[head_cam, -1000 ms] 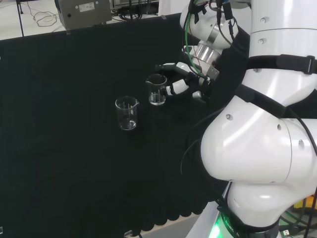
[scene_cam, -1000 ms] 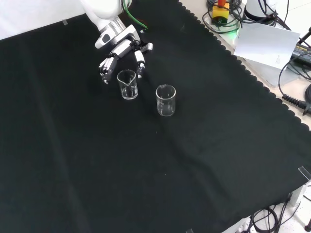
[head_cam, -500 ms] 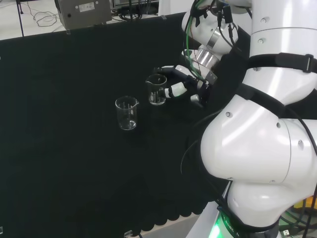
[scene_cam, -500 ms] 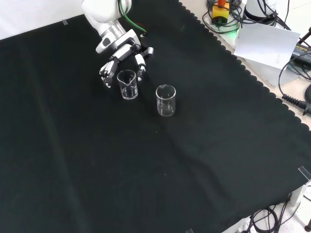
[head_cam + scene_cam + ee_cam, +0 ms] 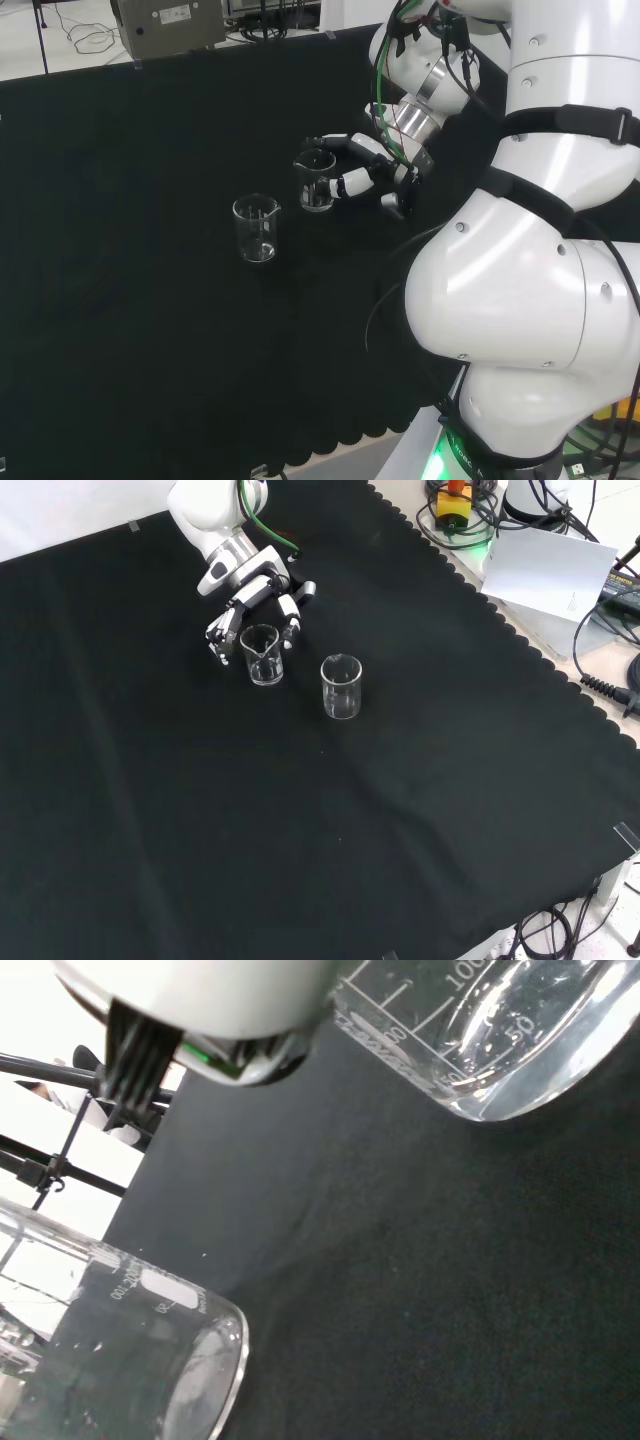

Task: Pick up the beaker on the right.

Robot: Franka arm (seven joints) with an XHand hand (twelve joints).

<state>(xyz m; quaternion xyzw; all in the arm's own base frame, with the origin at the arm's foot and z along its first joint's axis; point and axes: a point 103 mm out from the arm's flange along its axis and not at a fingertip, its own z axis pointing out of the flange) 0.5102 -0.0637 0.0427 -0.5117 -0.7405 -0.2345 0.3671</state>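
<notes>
My fingers [image 5: 288,630] are open on both sides of the beaker [image 5: 262,654], not holding it yet. In the head view it is standing on the cloth [image 5: 420,780], right of the other beaker [image 5: 341,687]. I should close slowly and evenly, so it doesn't tip.

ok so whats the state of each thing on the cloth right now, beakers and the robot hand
beaker by the robot hand: upright on the cloth, looks empty, fingers on both sides of it, not lifted
other beaker: upright on the cloth, looks empty, standing free
robot hand: low at the cloth, fingers spread and partly curled about the near beaker; contact with the glass cannot be told
black cloth: lies flat over the bench
</notes>
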